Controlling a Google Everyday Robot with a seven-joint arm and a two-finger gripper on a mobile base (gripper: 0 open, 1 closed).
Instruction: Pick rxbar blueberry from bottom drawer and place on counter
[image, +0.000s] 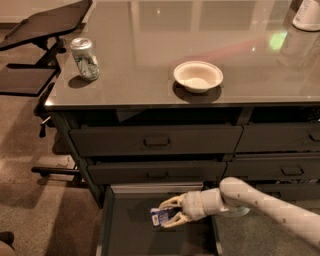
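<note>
One desk carries three things: one can, one bowl and one white container at the far right corner. Its left stack has three drawers: two handled ones and one bottom drawer, pulled out. On the right, two more handled drawers show; a lower one is partly hidden. One bar is held above the bottom drawer, clamped by the two fingers of the one end effector there, on one arm. One black stand is at the left.
</note>
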